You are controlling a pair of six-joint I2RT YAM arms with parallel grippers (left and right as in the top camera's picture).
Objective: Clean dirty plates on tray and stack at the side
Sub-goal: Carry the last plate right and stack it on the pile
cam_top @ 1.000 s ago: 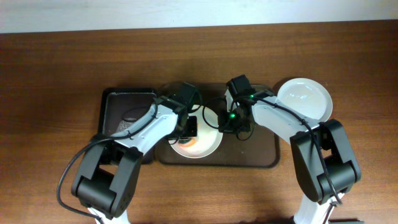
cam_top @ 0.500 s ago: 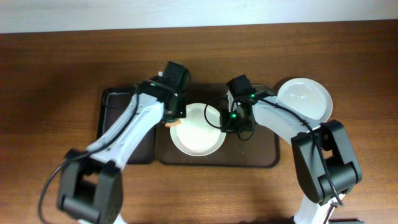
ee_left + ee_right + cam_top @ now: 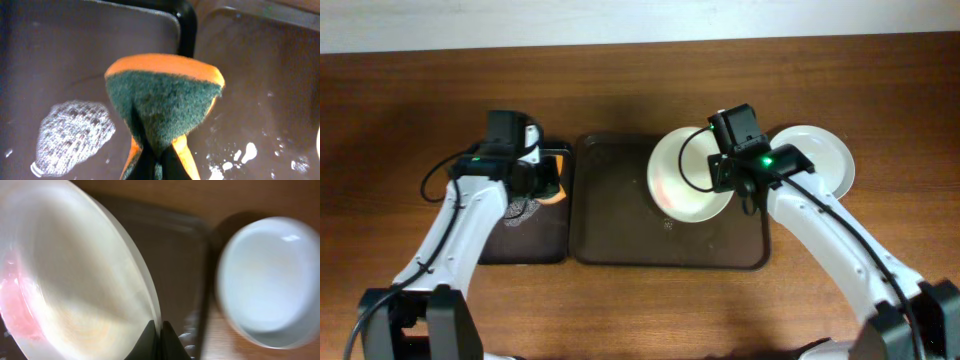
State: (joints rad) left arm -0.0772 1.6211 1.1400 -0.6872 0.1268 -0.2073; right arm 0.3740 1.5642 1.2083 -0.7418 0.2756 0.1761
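Observation:
My right gripper is shut on the rim of a pale plate and holds it tilted above the right half of the dark brown tray. The plate has a faint pink smear inside. A second plate lies on the bare tabletop right of the tray. My left gripper is shut on the green-orange sponge, over the right edge of the black tray. A third plate is not in view.
The black tray holds a patch of white foam. Water drops and foam specks dot the brown tray. Bare wood tabletop surrounds both trays.
My left gripper has carried the sponge left, off the plate to the black tray. My right gripper has lifted the plate and moved it right, toward the plate on the table.

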